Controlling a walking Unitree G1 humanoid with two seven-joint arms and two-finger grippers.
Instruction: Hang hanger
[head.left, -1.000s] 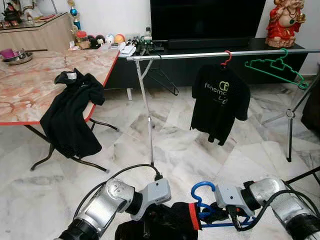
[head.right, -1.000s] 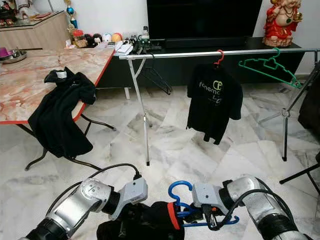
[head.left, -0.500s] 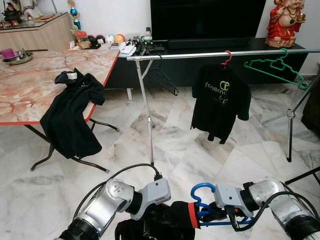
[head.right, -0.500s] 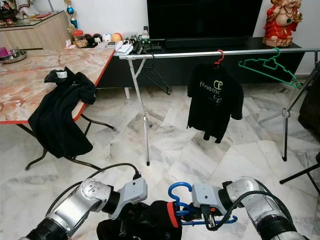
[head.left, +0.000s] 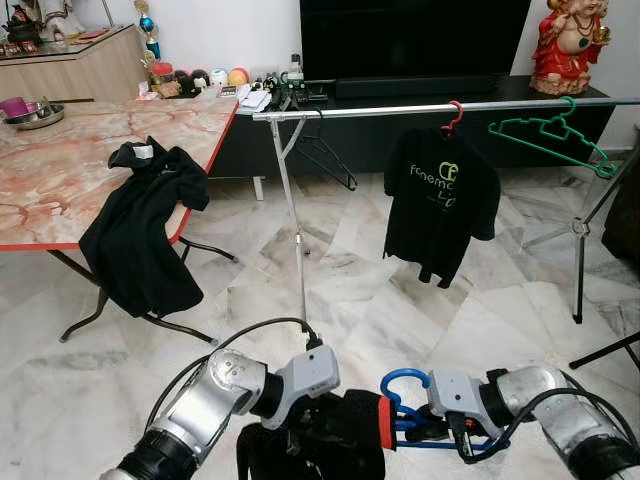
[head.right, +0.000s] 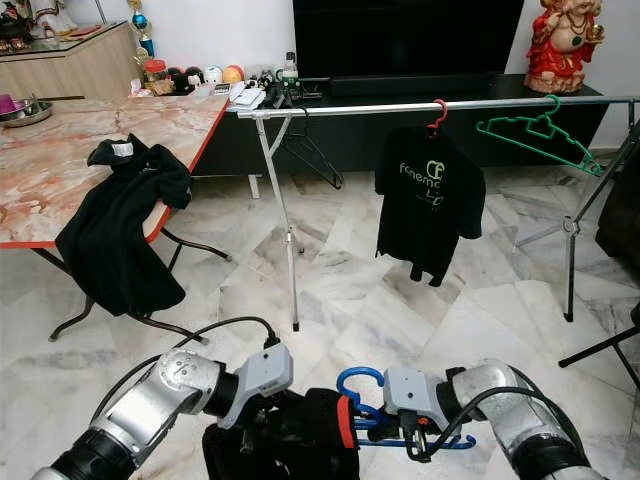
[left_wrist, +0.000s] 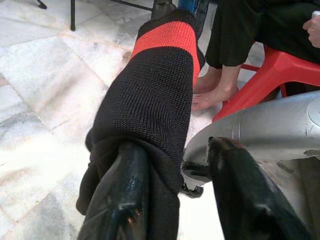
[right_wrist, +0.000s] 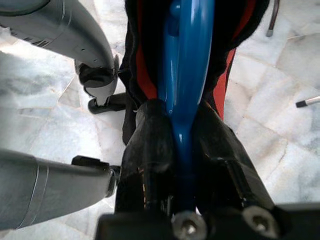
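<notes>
R gripper (right_wrist: 182, 145) is pinched tight on the blue hanger (head.left: 402, 385), both black fingers pressed against its neck. The hook curls up at 12 o'clock from the grip, and the hanger's long axis runs across the robot's front toward 9. L gripper (left_wrist: 172, 190) is at 9 o'clock of the R one, its fingers spread with one slipped inside the black garment w/ red band (head.left: 345, 435), other finger outside; garment sits on the hanger's left end.

The silver clothes rail (head.left: 400, 109) lies well apart, ahead and up at 12 o'clock, running 9-to-3, roughly parallel to the hanger's axis. R arm carries the hook, so it looks like the one to lift. Free rail shows between the hung black tee (head.left: 440, 205) and the empty green hanger (head.left: 545, 135).
</notes>
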